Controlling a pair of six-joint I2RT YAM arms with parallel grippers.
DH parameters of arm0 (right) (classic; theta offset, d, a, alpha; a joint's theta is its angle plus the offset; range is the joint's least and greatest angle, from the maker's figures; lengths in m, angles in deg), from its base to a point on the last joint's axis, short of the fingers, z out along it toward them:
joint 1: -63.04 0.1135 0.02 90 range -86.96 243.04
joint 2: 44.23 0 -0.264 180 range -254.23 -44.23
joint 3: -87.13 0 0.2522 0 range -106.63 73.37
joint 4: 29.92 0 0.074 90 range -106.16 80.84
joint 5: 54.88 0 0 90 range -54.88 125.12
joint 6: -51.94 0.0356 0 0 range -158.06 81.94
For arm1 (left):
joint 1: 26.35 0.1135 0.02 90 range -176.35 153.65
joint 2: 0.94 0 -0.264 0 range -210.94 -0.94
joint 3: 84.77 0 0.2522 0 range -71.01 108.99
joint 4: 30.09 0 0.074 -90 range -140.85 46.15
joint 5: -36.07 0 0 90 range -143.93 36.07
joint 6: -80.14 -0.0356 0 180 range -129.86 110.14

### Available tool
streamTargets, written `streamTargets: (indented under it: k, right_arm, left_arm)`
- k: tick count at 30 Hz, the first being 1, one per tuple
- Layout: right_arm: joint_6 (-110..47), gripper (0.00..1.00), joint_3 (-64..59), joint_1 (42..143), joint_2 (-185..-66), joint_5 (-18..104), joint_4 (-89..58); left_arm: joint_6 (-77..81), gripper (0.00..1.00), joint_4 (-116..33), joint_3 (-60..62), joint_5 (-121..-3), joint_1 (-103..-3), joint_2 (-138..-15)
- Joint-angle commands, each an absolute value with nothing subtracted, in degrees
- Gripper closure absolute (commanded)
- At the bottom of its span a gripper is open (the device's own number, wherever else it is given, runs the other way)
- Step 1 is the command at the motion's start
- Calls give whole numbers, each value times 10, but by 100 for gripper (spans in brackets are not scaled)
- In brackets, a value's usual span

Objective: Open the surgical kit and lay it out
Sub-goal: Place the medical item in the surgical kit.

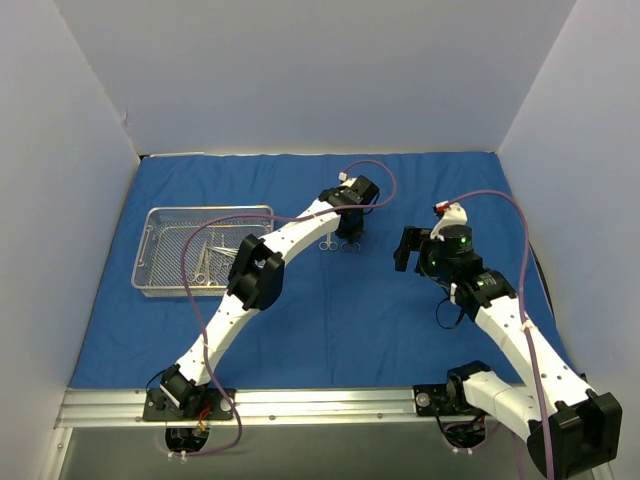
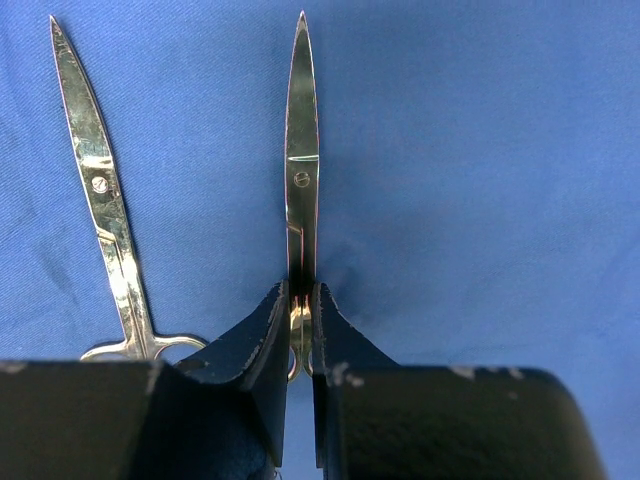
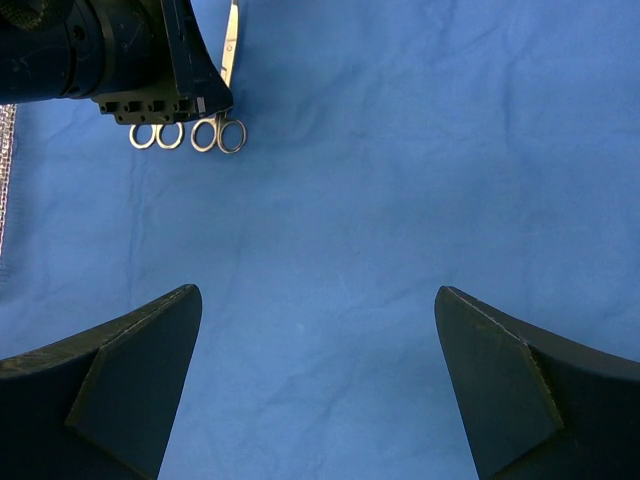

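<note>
The blue cloth wrap (image 1: 330,320) lies spread flat over the table. The wire-mesh tray (image 1: 150,250) stands on its left part with several steel instruments (image 1: 205,262) inside. My left gripper (image 2: 301,290) is shut on one pair of scissors (image 2: 301,150) just above its rings, blades pointing away, low over the cloth. A second pair of scissors (image 2: 100,200) lies on the cloth to its left. From above, both pairs' rings (image 1: 338,246) show just below the left gripper (image 1: 350,235). My right gripper (image 3: 318,300) hovers open over bare cloth, right of the scissors (image 3: 218,133).
White walls close in the table on the left, back and right. A metal rail (image 1: 320,405) runs along the near edge under the arm bases. The tray's mesh edge (image 3: 5,180) shows at the far left of the right wrist view.
</note>
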State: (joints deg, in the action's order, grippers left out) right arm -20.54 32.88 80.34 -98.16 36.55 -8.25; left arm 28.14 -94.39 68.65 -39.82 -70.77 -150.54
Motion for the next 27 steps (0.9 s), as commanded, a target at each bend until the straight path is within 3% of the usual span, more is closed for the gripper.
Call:
streamTargets:
  k: [1, 15, 27]
  right_arm:
    - [-205, 2, 333, 804, -982, 355, -92]
    - [-205, 3, 334, 804, -986, 360, -94]
    - [-206, 3, 335, 804, -987, 361, -95]
  left_arm:
    - [290, 94, -917, 714, -393, -703, -1512]
    - [296, 88, -912, 714, -394, -695, -1517]
    - [307, 64, -904, 685, -407, -694, -1489]
